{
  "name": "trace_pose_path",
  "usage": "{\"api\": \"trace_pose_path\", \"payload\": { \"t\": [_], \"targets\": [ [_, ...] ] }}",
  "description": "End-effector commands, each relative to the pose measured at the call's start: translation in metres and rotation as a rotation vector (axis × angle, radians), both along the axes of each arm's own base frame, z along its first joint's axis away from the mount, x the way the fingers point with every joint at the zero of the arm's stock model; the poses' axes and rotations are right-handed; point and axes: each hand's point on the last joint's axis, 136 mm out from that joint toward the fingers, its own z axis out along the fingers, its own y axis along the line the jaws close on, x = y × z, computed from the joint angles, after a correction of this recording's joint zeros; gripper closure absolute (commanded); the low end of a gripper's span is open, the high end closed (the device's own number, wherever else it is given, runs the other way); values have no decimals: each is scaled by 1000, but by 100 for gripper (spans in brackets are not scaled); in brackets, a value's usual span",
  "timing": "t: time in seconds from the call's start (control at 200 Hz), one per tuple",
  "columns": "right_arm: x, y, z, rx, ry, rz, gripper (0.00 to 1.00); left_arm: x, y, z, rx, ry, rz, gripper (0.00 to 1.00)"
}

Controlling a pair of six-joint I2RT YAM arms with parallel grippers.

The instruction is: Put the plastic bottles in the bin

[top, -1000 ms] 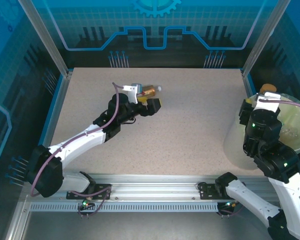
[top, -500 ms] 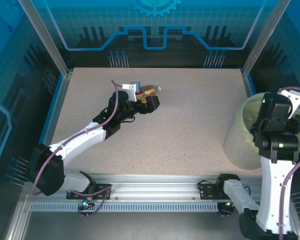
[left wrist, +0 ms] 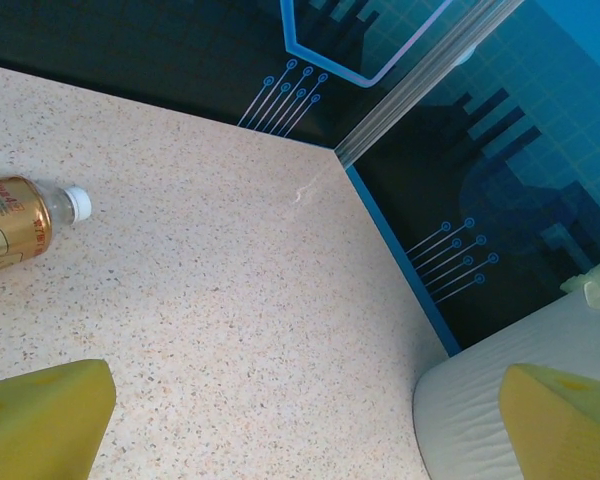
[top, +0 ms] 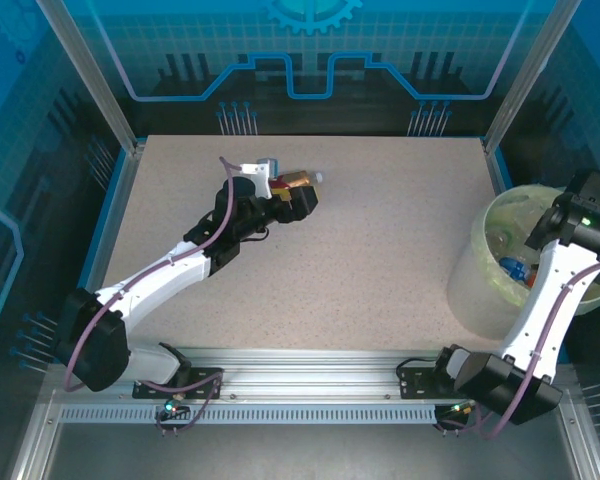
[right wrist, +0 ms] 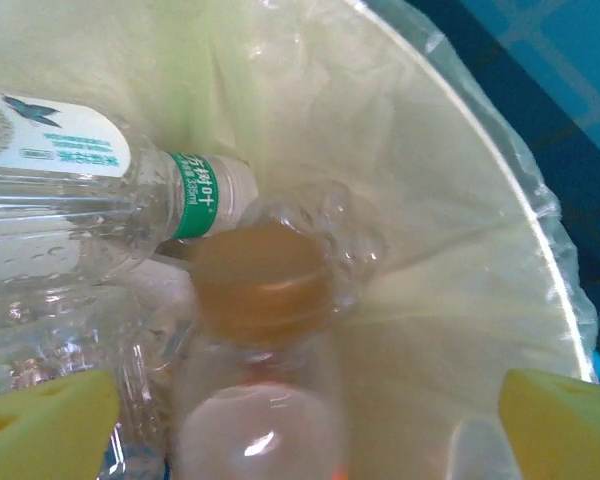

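While the right pincer (right wrist: 302, 425) gapes above the round bag-lined bin (top: 477, 285), clear plastic bottles (right wrist: 70, 215) lie inside — one just released; left pincer (left wrist: 300, 425) open too.

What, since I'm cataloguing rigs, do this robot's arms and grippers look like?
The left arm and right arm both have white links, black joint housings and a purplish cable looped alongside. The left gripper and right gripper carry yellow finger pads. A small green light glows near the right arm's wrist.
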Motion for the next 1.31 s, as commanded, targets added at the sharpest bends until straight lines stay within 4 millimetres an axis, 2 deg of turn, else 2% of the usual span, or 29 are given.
{"api": "trace_pose_path", "payload": {
  "t": [0.0, 0.215, 0.435, 0.66, 0.75, 0.905, 1.046, 1.241, 1.301],
  "targets": [
    [-4, 0, 15, -21, -49, -24, 0, 5, 7, 9, -15, -5, 36, 1],
    [3, 9, 30, -50, -123, 20, 0, 9, 14, -2, 12, 13, 68, 1],
    [10, 27, 47, -82, -238, 79, 0, 21, 37, -23, 62, 70, 164, 1],
    [31, 71, 72, -97, -419, 250, 0, 37, 75, -41, 176, 130, 329, 1],
    [37, 88, 80, -90, -500, 308, 0, 44, 79, -42, 235, 98, 324, 1],
    [39, 103, 88, -71, -565, 362, 0, 63, 86, -45, 350, 47, 313, 1],
    [45, 136, 92, 29, -719, 510, 0, 87, 100, -48, 403, 32, 345, 1],
    [32, 166, 104, 89, -858, 646, 0, 111, 99, -61, 541, 20, 288, 1],
    [29, 176, 110, 106, -901, 701, 0, 118, 104, -65, 614, 7, 302, 1]
  ]
}}
